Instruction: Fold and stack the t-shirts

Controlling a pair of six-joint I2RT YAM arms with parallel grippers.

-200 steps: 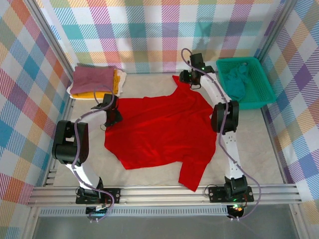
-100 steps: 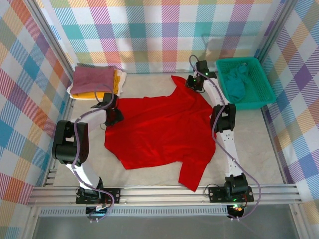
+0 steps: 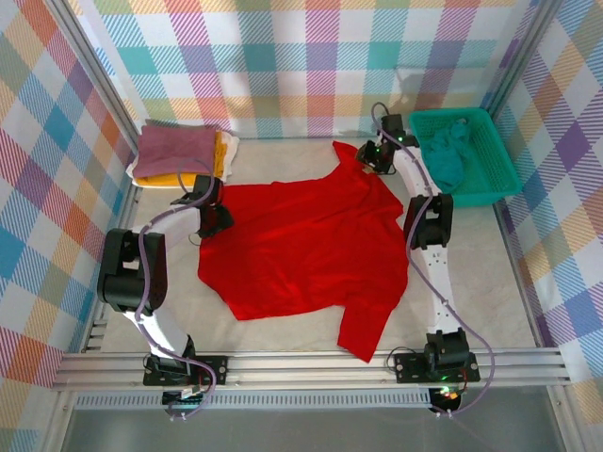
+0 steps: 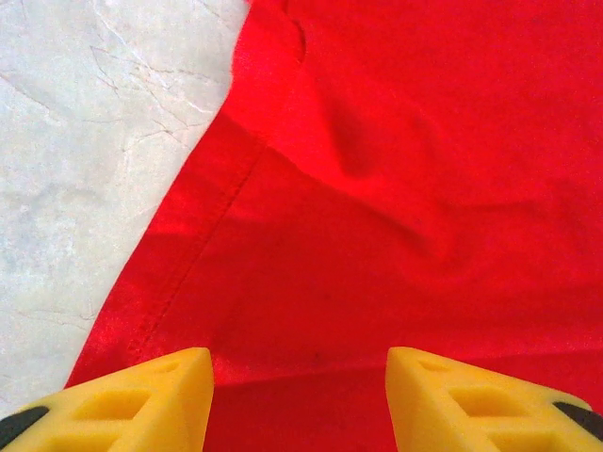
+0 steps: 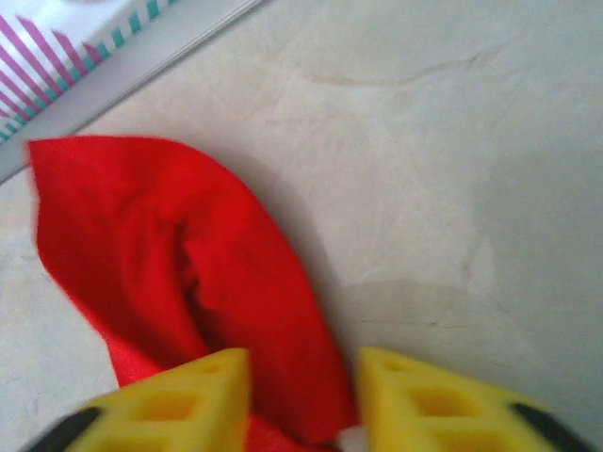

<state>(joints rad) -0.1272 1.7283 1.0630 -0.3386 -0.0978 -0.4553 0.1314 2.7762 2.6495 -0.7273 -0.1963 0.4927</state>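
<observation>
A bright red t-shirt (image 3: 311, 245) lies spread flat in the middle of the table, one sleeve hanging toward the near rail. My left gripper (image 3: 215, 221) stands at its left edge. In the left wrist view that gripper (image 4: 300, 363) is open, its yellow fingers wide apart over the red cloth (image 4: 396, 188) near a hem. My right gripper (image 3: 370, 156) is at the far sleeve. In the right wrist view it (image 5: 303, 360) is open, with the folded red sleeve (image 5: 188, 245) lying between its fingers.
A stack of folded t-shirts (image 3: 179, 151), mauve on top of yellow and white, sits at the back left. A teal mesh basket (image 3: 499, 155) at the back right holds a crumpled teal shirt (image 3: 445, 151). The checked walls stand close behind.
The right arm has moved right toward the basket and the far sleeve has shifted slightly with it. The left arm has not moved.
</observation>
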